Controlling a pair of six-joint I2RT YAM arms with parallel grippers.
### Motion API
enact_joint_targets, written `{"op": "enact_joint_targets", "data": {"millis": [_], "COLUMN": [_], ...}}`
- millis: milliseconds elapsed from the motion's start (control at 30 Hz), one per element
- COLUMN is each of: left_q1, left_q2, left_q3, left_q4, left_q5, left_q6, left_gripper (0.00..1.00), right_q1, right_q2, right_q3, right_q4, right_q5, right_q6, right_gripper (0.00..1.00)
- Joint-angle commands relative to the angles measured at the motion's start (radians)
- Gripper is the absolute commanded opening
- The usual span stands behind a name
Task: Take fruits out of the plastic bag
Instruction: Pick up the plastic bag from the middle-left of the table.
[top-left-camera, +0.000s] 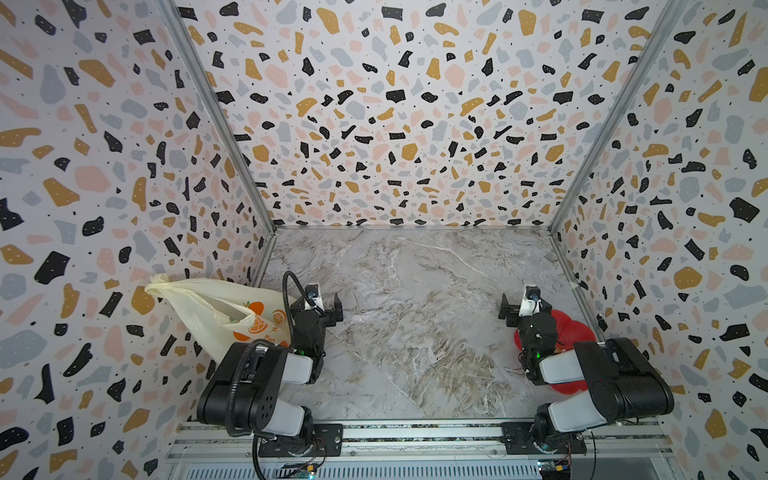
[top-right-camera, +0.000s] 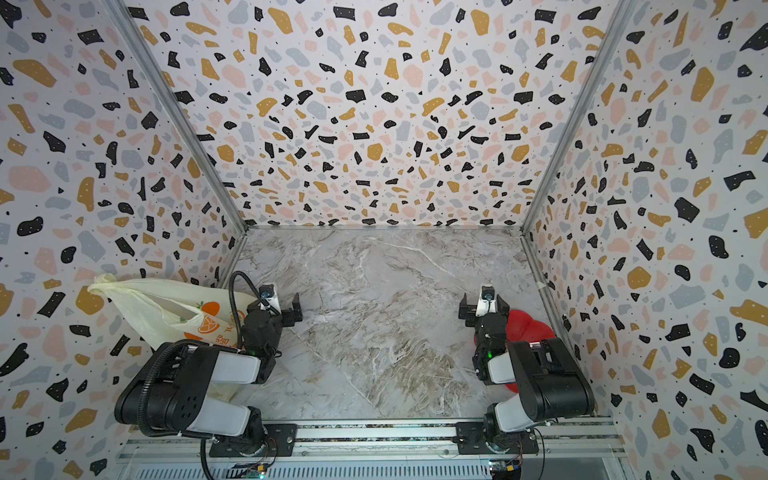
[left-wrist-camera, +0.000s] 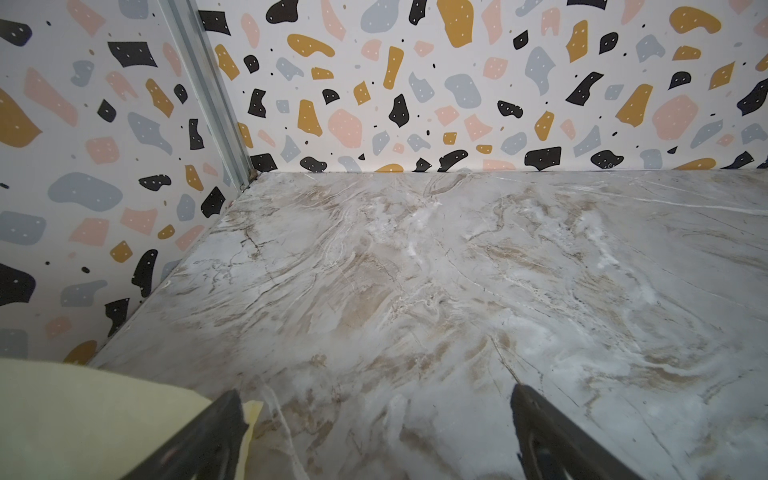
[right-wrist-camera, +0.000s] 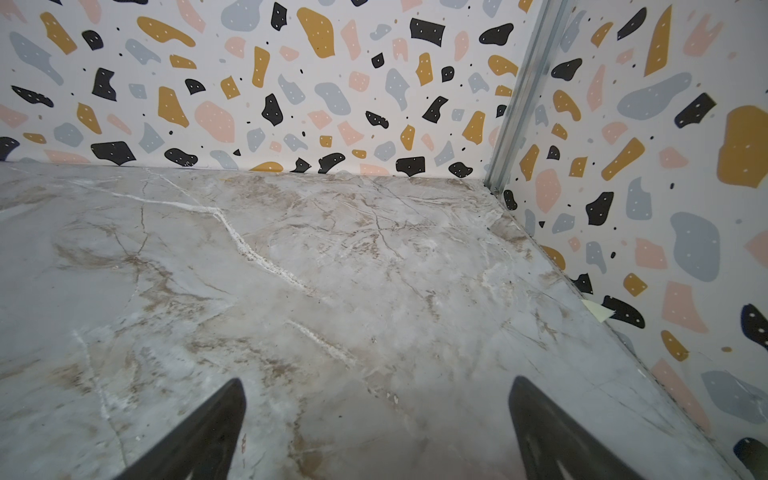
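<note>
While L fingers (left-wrist-camera: 199, 440) spread wide, plastic bag (top-left-camera: 199, 307) sits just beside.

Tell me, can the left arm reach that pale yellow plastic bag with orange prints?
Probably yes: the pale yellow plastic bag lies right beside the left pincer, whose jaws stand open and empty; nothing blocks it.

marble table (top-left-camera: 415, 299) carries plastic bag (top-left-camera: 203, 311), red plate (top-left-camera: 575, 330).

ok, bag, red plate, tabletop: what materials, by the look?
Plastic bag: thin pale-yellow film, semi-sheer, creased and limp. Red plate: probably moulded plastic, smooth with a slight gloss; partly hidden. Tabletop: marble-patterned, likely a printed laminate; flat veining, low sheen.
</note>
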Motion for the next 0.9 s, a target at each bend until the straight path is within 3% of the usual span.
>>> {"op": "enact_joint_targets", "data": {"millis": [0, 733, 833, 867], "left_q1": [-0.004, -0.007, -0.021, -0.023], "left_q2": [0.001, -0.009, -0.087, -0.122], "left_q3": [0.016, 0.014, 0.063, 0.085], "left_q4": [0.072, 0.075, -0.086, -0.153], "left_q5": [-0.007, 0.001, -0.001, -0.008], "left_q6": [0.006, 0.002, 0.021, 0.019], "left_gripper": [1.00, 0.99, 0.99, 0.99], "right_q1": [-0.003, 0.015, 0.043, 0.061], "right_q2": [0.001, -0.020, -0.099, -0.151], "right_q3": [0.023, -0.007, -0.022, -0.001], "right_q4": [0.005, 0.048, 0.026, -0.057], "right_q5": [-0.004, 0.004, 0.032, 0.057], "right_q6": [-0.001, -0.026, -0.053, -0.067], "right_gripper": [0.99, 0.99, 0.99, 0.99]}}
